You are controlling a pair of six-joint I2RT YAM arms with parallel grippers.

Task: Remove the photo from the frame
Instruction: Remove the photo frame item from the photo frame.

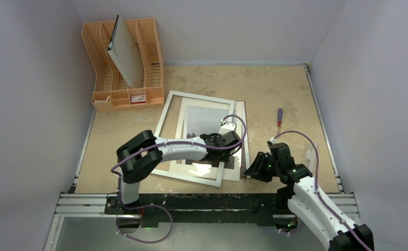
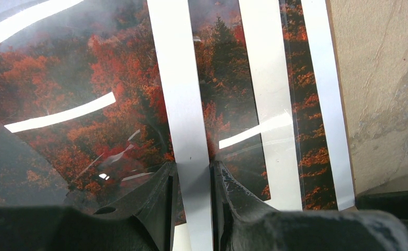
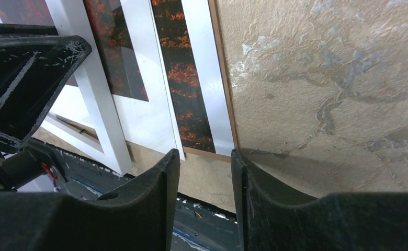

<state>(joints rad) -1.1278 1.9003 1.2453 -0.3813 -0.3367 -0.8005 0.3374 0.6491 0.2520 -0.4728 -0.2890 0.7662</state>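
Currently my left gripper [image 2: 194,180], bottom centre of its wrist view, is clamped narrowly on a white bar of the frame [image 2: 177,78]. The photo [image 2: 87,68] lies flat beneath it, centre of the top view. My right gripper [image 3: 204,157] hangs half-open and empty at the frame's lower-right corner. If the photo sticks, lifting could crease it. One frame, one photo, two grippers.

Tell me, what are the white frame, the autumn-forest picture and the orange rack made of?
The frame: smooth white bars, painted wood or plastic, unclear which. The photo: glossy printed paper, or paper under a clear pane; bright light streaks reflect off it. The rack: likely moulded plastic, uniform orange, slotted walls.
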